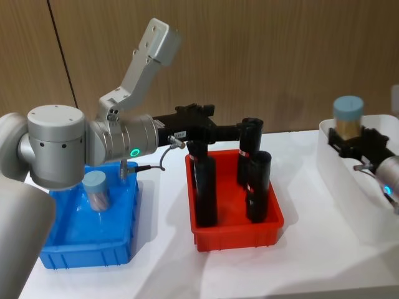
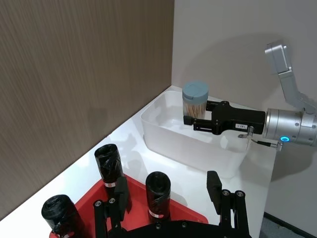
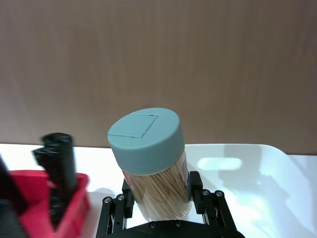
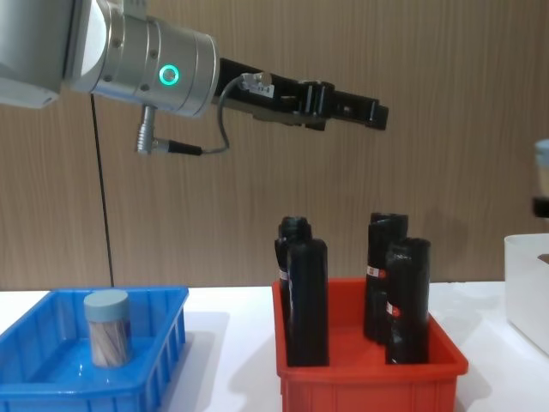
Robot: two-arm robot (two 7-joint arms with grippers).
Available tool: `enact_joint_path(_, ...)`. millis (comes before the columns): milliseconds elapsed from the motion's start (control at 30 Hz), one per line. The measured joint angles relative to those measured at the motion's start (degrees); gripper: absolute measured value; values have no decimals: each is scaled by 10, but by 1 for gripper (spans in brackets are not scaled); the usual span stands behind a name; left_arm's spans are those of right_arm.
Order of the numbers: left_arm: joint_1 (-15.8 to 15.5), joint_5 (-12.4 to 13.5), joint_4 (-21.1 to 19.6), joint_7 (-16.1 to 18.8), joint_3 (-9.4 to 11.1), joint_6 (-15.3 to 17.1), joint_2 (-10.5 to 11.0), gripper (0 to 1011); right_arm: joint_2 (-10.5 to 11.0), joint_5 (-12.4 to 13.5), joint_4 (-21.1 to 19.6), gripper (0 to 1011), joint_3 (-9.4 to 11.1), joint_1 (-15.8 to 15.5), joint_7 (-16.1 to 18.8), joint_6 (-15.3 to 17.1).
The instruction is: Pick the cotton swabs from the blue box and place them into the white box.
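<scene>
Right gripper point(image 3: 161, 192) clamps one swab jar point(image 3: 147, 144); second jar point(image 1: 96, 190) stands in blue box point(image 1: 87, 255); left gripper point(image 2: 166, 189) gapes empty.

Head looks down, chest sideways, sharing blue box point(image 1: 87, 256).

Finding no word, brand or number legible anywhere. Noting a small white sticker point(image 1: 181, 133) on the left gripper's point(image 4: 373, 112) black body, at 10 o'clock from the red bin point(image 1: 237, 240), print too tiny to make out. Seeing a second sticker point(image 2: 241, 127) on the right gripper's point(image 2: 194, 116) body, behind the cotton swabs jar point(image 2: 194, 101), equally unreadable. Spotting white-and-red bands on the black bottles point(image 4: 307, 300), characters indistinct. Observing a green ring light point(image 1: 134, 152) at 1 o'clock from the blue box point(image 1: 87, 255) and a blue ring light point(image 1: 386, 190) at 5 o'clock from the jar.
</scene>
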Motion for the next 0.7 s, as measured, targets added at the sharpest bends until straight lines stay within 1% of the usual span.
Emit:
enact_joint_path(167, 0, 0, 0, 0, 0, 0, 0, 1000, 6, -7, 25, 668, 10, 7, -13, -4)
enact_joint_path(367, 0, 0, 0, 0, 0, 0, 0, 1000, 10, -10, 47, 669, 18, 13, -21, -7)
enact_joint_path(433, 0, 0, 0, 0, 0, 0, 0, 1000, 12, -12, 54, 708, 20, 15, -23, -8)
enact_joint_path(500, 0, 0, 0, 0, 0, 0, 0, 1000, 13, -13, 61, 777, 22, 17, -24, -9)
enact_joint_path(533, 0, 0, 0, 0, 0, 0, 0, 1000, 13, -13, 61, 786, 22, 17, -24, -9)
enact_joint_path(567, 0, 0, 0, 0, 0, 0, 0, 1000, 13, -13, 65, 828, 24, 18, -25, -10)
enact_joint_path(667, 0, 0, 0, 0, 0, 0, 0, 1000, 14, -14, 70, 896, 26, 19, -26, -11)
enact_joint_path(700, 0, 0, 0, 0, 0, 0, 0, 1000, 15, -14, 73, 942, 27, 19, -26, -12)
